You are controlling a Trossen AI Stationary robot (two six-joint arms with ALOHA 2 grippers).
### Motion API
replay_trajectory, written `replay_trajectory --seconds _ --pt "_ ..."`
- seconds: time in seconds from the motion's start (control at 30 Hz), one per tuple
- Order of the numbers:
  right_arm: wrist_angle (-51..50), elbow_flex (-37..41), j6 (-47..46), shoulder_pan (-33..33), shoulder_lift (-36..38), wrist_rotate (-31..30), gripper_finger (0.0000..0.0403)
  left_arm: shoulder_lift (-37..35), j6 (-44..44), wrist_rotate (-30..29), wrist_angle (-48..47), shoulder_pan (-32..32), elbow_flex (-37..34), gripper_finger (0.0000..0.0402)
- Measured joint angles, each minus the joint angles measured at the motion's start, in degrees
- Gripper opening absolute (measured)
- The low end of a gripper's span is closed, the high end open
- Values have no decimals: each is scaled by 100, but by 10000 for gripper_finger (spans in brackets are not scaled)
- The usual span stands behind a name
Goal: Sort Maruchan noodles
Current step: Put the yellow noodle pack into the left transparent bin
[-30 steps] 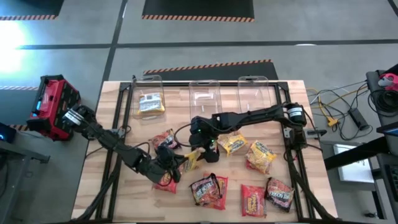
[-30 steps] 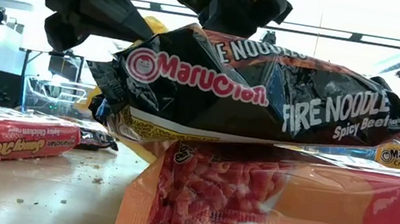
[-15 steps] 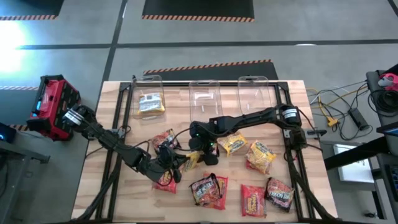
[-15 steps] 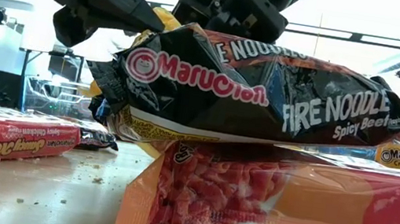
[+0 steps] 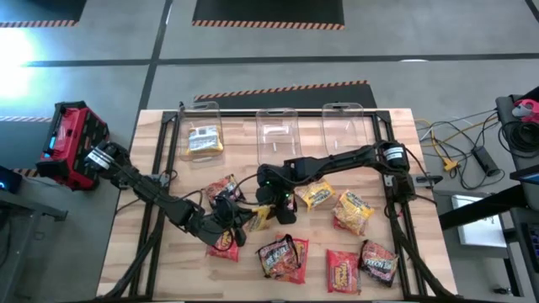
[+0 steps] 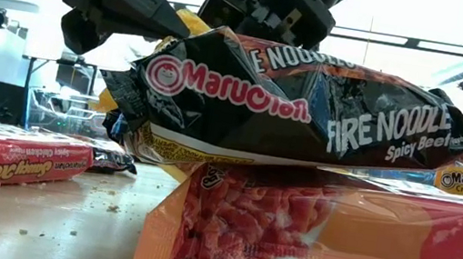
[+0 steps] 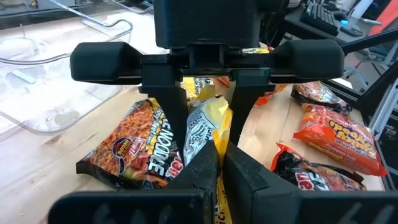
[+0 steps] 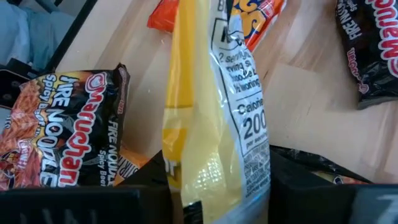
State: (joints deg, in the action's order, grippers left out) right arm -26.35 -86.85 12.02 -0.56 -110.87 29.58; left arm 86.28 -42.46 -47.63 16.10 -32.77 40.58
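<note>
A yellow Maruchan noodles packet [image 5: 259,215] stands on edge in the air between my two grippers, above the table's middle. My left gripper [image 7: 216,169] is shut on its upper edge. My right gripper [image 7: 205,134] comes from the far right, and its fingers close on the packet's two faces. Loose packets lie flat on the table. A black Fire Noodle packet [image 5: 223,189] lies beside the grippers, an orange-red one [image 5: 226,242] under my left gripper, and black, red and yellow ones to the right. My left gripper pinches the yellow packet's upper edge [image 7: 217,182] between its two shut fingers, coming nearly level from the table's left. The packet hangs down from the fingers, clear of the table. My right gripper has one finger [image 7: 173,127] against each flat face of the packet's lower part [image 8: 214,186], slanting down from the far right. The packet stands upright between the fingers.
Three clear bins stand along the far edge. The left one [image 5: 204,139] holds a yellow packet; the middle [image 5: 276,130] and right [image 5: 345,126] ones stand next to it. In the low view a black packet [image 6: 300,103] lies on an orange one [image 6: 316,243].
My right gripper has come down a little toward the yellow packet, and its fingers have drawn in around it. My left gripper has kept still with the packet.
</note>
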Motion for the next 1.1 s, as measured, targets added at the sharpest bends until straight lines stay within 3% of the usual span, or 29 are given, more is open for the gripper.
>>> replay_trajectory --seconds 0.17,0.63,0.8,1.1 --pt "-49 -2 -152 4 2 66 123 0 54 55 31 -2 0 38" --pt "-193 -1 -261 68 227 -16 115 -323 458 772 -444 -15 2 195" --pt "-167 -1 -263 76 359 -113 111 -407 410 626 -726 -17 2 217" --pt "-363 0 -313 72 361 -105 111 -623 765 19 -750 -7 2 219"
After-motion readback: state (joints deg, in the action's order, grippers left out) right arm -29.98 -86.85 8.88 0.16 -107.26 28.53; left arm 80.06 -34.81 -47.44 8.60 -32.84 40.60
